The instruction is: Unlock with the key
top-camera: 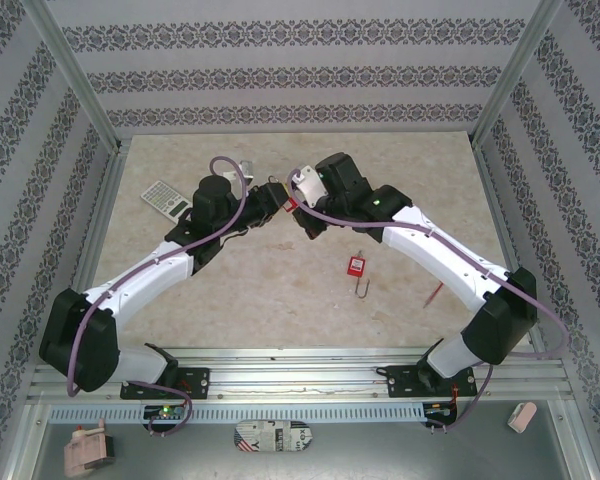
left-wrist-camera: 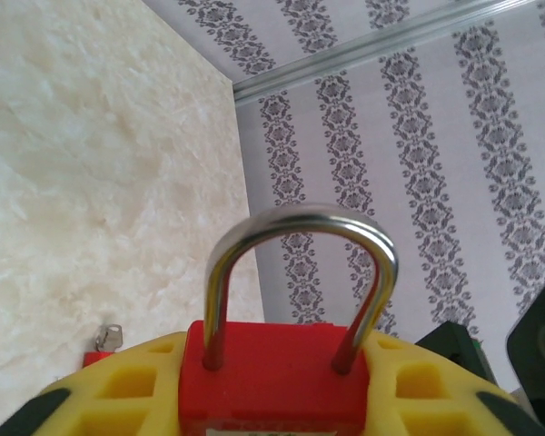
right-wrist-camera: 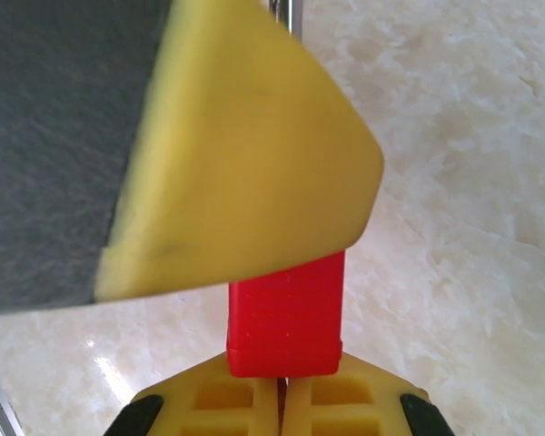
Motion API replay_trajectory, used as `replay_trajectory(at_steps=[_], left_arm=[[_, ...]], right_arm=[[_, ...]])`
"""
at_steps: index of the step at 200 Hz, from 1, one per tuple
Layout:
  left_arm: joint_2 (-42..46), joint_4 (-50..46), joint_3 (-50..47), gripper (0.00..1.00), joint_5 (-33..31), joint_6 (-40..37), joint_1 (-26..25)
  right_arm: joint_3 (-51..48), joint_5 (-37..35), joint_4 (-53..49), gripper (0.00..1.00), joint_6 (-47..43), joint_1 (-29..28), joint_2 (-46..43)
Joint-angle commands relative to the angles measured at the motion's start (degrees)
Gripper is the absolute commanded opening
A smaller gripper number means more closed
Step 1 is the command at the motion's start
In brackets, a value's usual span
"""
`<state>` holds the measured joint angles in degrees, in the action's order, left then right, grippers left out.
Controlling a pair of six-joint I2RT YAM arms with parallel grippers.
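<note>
1. Grips the padlock by its red body in the left gripper, yellow fingers pressed on both sides. Holds it aloft over the table, midway between the two arms, likely to brace it against a twist.
2. Shows the steel shackle seated in both holes, so judged not yet unlocked.
3. Meets the body's other end with the right gripper, clenched tight right at its base. Probably pinches the key there, though cannot tell, as no blade shows.
4. Hangs well apart from a second red padlock lying by the right arm and a calculator at the far left, both apparently uninvolved.
</note>
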<state>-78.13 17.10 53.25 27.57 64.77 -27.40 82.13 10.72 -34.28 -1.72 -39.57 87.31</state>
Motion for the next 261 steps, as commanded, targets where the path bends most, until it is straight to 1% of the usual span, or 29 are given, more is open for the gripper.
replay_trajectory(at_steps=[1, 7, 18, 22, 32, 39, 53, 67, 80, 96, 119, 133, 158, 208, 261], left_arm=[[-1.11, 2.34, -0.28, 0.20, -0.49, 1.43, -0.90], [-1.01, 2.69, -0.66, 0.15, -0.57, 1.51, -0.90], [-0.67, 2.97, -1.23, 0.08, -0.91, 1.69, -0.90], [-0.41, 2.95, -1.42, 0.05, -1.08, 1.72, -0.90], [0.00, 2.91, -1.61, 0.00, -1.42, 1.58, -0.82], [0.35, 3.10, -1.88, 0.00, -1.81, 1.70, -0.73], [0.67, 4.70, -2.44, 0.00, -2.21, 2.22, -0.42], [0.63, 6.98, -3.03, 0.00, -2.54, 2.88, -0.38], [0.17, 10.95, -3.52, 0.00, -2.57, 3.69, -0.38], [-0.41, 15.74, -4.39, 0.00, -2.57, 5.09, -0.20], [-0.41, 18.94, -3.98, 0.00, -2.66, 5.33, -0.20], [-0.10, 19.98, -3.79, 0.00, -3.01, 5.74, -0.21], [-0.45, 20.08, -3.33, 0.00, -2.64, 7.34, -0.29], [-1.29, 23.14, -4.25, 0.00, -2.60, 11.13, -0.46], [-1.63, 21.44, -3.71, 0.00, -2.27, 12.46, -1.41]], right_arm=[[3.04, 2.76, 1.76, 0.00, -0.21, -0.95, 0.08], [3.12, 2.90, 1.61, 0.00, -0.14, -0.86, 0.08], [3.00, 3.18, 1.35, 0.07, 0.08, -0.78, 0.01], [2.76, 3.38, 1.37, 0.11, 0.09, -0.65, -0.14], [1.82, 3.65, 1.70, 0.26, 0.47, -0.30, -0.84], [0.71, 4.28, 2.20, 0.32, 1.02, 0.13, -1.74], [-2.14, 6.51, 4.33, 0.40, 2.93, 1.54, -3.90], [-4.85, 8.79, 6.49, 0.45, 5.16, 3.09, -6.04], [-7.50, 11.17, 9.18, 0.49, 7.62, 4.70, -7.87], [-11.04, 14.07, 13.50, 0.50, 11.44, 6.86, -10.09], [-16.30, 18.64, 20.66, 0.49, 16.84, 10.05, -12.38], [-19.15, 21.24, 24.91, 0.48, 19.54, 10.98, -13.10], [-20.50, 23.55, 28.20, 0.44, 20.60, 11.10, -13.13], [-22.27, 24.08, 32.18, 0.35, 20.97, 11.16, -12.60], [-21.66, 23.56, 32.68, 0.22, 19.92, 11.18, -11.29]])
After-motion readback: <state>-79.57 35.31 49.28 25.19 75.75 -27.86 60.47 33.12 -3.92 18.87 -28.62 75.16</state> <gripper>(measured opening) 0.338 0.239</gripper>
